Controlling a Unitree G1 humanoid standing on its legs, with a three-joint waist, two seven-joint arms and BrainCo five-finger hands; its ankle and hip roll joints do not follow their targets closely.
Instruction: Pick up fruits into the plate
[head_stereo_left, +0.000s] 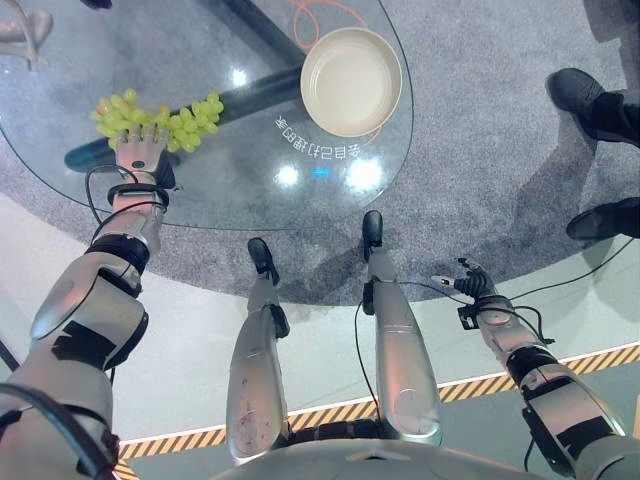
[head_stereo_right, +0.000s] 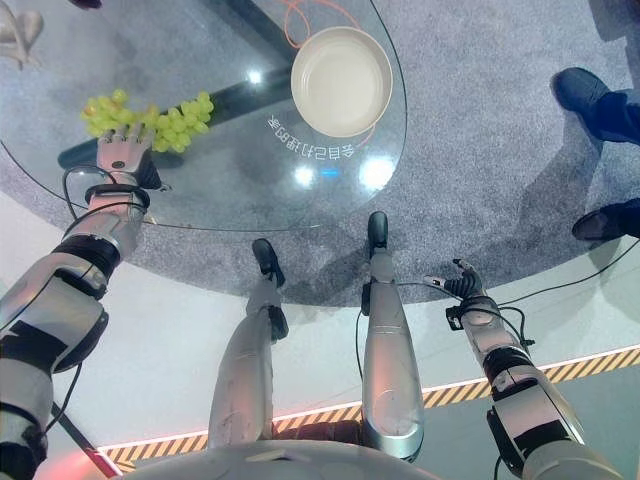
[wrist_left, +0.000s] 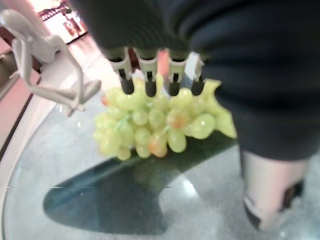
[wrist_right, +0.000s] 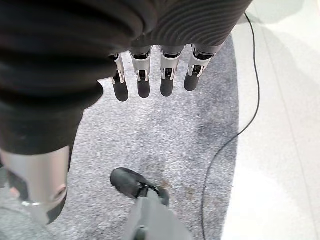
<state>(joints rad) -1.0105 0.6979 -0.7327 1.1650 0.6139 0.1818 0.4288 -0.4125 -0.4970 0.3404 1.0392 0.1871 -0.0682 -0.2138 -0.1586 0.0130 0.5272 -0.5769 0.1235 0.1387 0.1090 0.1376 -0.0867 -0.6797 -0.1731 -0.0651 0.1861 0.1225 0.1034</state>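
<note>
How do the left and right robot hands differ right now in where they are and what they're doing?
The left robot hand reaches over the round glass table, its straight fingers at the bunch of green grapes; the right robot hand hangs off the table above the grey carpet, touching nothing. The left is far from the empty cream plate, with the grapes between; the right is farther still. Both have straight, relaxed fingers.

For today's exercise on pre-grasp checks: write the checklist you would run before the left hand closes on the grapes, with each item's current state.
1. Left hand at the grapes: ok, fingers straight above the bunch.
2. Fingers closed round the grapes: not ok, not yet curled.
3. Grapes on the glass table: ok.
4. Plate empty: ok, it sits to the right of the grapes.
5. Right hand out of the way: ok, low beside the table, fingers relaxed.
6. Person's shoes near the table: ok, not in the way.
</note>
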